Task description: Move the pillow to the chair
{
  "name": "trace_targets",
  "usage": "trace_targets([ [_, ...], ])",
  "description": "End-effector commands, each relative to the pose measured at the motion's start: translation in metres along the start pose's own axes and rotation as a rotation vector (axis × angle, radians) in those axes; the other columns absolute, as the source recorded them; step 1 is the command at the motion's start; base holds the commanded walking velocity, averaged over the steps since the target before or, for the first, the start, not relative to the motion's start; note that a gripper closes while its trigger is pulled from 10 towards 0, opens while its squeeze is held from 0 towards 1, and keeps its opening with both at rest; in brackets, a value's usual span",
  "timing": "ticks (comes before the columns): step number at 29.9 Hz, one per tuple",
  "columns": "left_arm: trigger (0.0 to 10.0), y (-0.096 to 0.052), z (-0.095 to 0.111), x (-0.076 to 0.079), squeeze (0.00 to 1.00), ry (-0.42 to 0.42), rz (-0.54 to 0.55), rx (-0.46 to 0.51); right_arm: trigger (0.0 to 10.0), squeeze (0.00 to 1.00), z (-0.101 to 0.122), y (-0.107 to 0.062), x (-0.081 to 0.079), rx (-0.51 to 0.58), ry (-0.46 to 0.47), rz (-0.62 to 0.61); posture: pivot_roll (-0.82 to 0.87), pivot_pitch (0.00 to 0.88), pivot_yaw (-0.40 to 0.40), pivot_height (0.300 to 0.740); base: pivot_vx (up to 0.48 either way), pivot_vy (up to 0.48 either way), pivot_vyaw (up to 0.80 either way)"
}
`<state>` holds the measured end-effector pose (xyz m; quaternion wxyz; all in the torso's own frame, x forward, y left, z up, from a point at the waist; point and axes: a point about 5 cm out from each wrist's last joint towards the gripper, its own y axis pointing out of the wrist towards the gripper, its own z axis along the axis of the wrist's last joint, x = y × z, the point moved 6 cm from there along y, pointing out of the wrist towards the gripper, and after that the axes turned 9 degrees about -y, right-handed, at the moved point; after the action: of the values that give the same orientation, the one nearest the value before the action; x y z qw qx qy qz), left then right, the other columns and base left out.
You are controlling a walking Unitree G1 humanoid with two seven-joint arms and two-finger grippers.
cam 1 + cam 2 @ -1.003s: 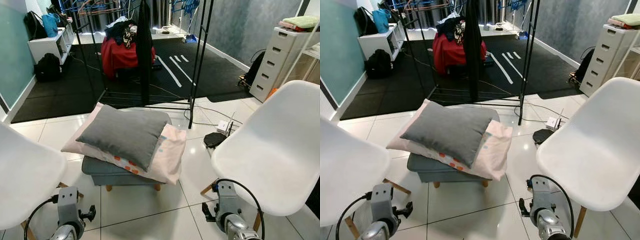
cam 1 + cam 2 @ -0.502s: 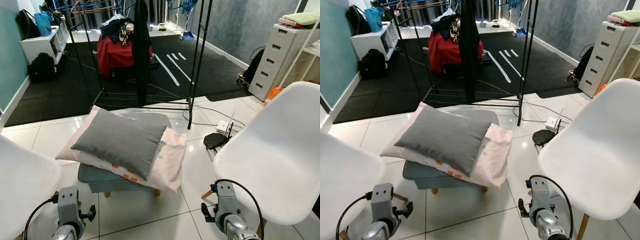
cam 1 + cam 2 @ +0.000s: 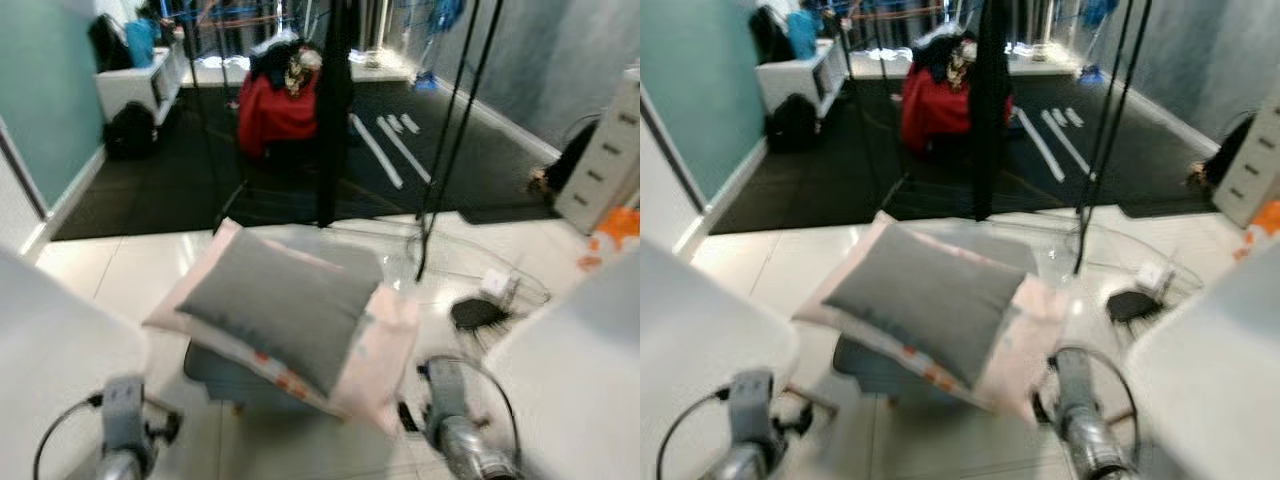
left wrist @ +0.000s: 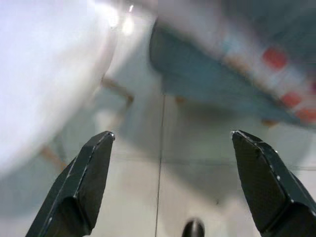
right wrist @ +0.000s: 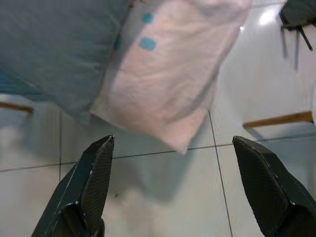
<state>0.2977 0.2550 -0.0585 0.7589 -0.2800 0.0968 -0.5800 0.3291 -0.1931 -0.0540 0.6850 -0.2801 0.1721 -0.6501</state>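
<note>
Both claws hang low with fingers spread wide and empty: the right gripper (image 5: pixel 170 187) over glossy white tile just short of the overhanging corner of the pink pillow (image 5: pixel 168 79), the left gripper (image 4: pixel 168 187) near the footstool (image 4: pixel 207 79) and a white chair (image 4: pixel 44 64). The grey pillow (image 3: pixel 285 310) lies ahead and above both, stacked on the pink one atop the stool, its long axis running diagonally from far left to near right. The right arm looks nearer; both pillows appear soft, plump fabric, the chairs (image 3: pixel 570 370) smooth moulded shells.
</note>
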Motion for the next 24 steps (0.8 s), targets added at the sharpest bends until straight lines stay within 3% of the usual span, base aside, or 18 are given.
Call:
trace_targets([
  [1,10.0,-0.0001,-0.0041,0.0055,0.00,0.004,-0.015,-0.011,10.0,0.00,-0.0152,-0.0038,0.0127,-0.042,0.007,-0.030,-0.04,0.027,0.008,0.740,0.364,0.000,0.00],
  [9,10.0,-0.0001,-0.0037,0.0049,0.00,-0.004,-0.011,-0.009,10.0,0.00,-0.0139,-0.0037,0.0136,-0.039,0.008,-0.032,-0.04,0.029,0.008,0.740,0.361,0.000,0.00],
  [24,10.0,0.0002,-0.0002,0.0026,0.00,-0.021,0.001,0.007,10.0,0.00,-0.0053,-0.0017,0.0170,-0.031,0.005,-0.063,-0.04,0.036,0.015,0.735,0.000,0.000,0.00],
])
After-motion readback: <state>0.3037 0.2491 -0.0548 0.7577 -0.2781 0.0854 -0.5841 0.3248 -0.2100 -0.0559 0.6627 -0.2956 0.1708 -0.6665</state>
